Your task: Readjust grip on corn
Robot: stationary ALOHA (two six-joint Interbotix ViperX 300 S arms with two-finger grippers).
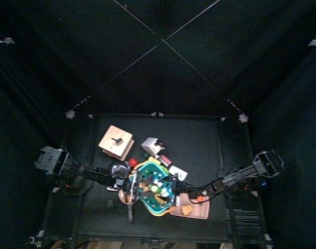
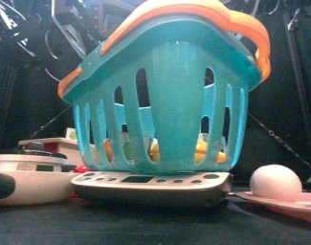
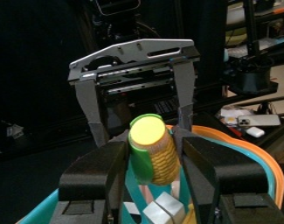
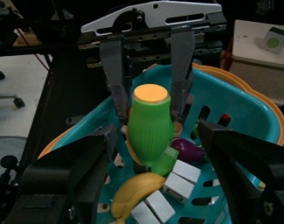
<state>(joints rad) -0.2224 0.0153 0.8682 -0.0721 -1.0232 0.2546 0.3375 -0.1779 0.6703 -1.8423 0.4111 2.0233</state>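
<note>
The yellow plastic corn cob (image 3: 155,150) is being held upright above the teal slatted basket's (image 4: 255,114) middle, seemingly clamped by the left gripper (image 3: 152,162), while the right gripper (image 4: 155,179) is standing wide apart, facing it

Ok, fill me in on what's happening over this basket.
The left gripper holds a toy corn upright over the teal basket, fingers clamped on its upper half. The right gripper faces it, fingers wide apart on either side, not gripping. A banana lies in the basket below.
</note>
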